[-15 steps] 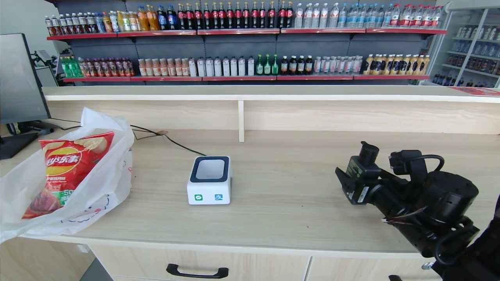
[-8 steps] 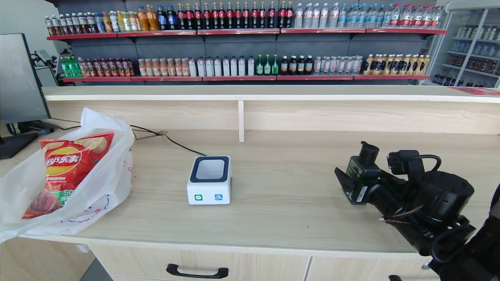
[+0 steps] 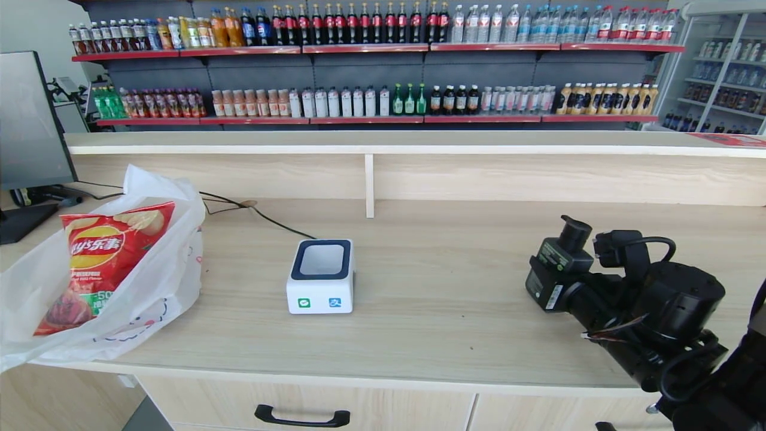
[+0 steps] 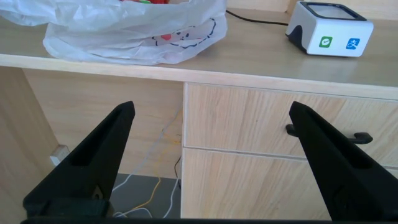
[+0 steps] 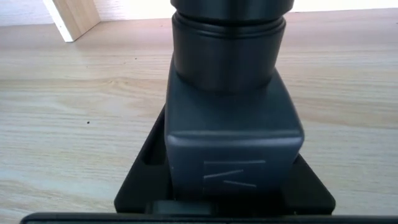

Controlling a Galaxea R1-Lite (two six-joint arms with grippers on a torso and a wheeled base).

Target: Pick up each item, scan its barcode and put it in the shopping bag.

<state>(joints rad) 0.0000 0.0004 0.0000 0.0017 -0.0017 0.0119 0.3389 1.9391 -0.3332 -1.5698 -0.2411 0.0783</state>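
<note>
A white plastic shopping bag [image 3: 155, 281] lies at the counter's left end with a red chips bag [image 3: 102, 257] inside it. In the middle stands the white barcode scanner [image 3: 321, 275], window facing up. At the right, my right gripper [image 3: 553, 281] hovers just over the counter, shut on a dark square bottle [image 3: 559, 257] with a round cap; the right wrist view shows the bottle [image 5: 233, 130] between the jaws. My left gripper [image 4: 211, 112] is open and holds nothing. It sits below counter height, facing the drawers, with the bag [image 4: 137, 31] and scanner [image 4: 329, 34] above.
A monitor [image 3: 30, 126] stands at the far left, and a cable [image 3: 263, 218] runs from it to the scanner. A raised ledge with a divider [image 3: 369, 185] backs the counter. Drinks shelves [image 3: 371, 51] fill the far wall. Drawers with black handles [image 3: 302, 415] sit under the counter.
My right gripper has turned the dark bottle and shifted it slightly right. The bag, the chips and the scanner have not moved.
</note>
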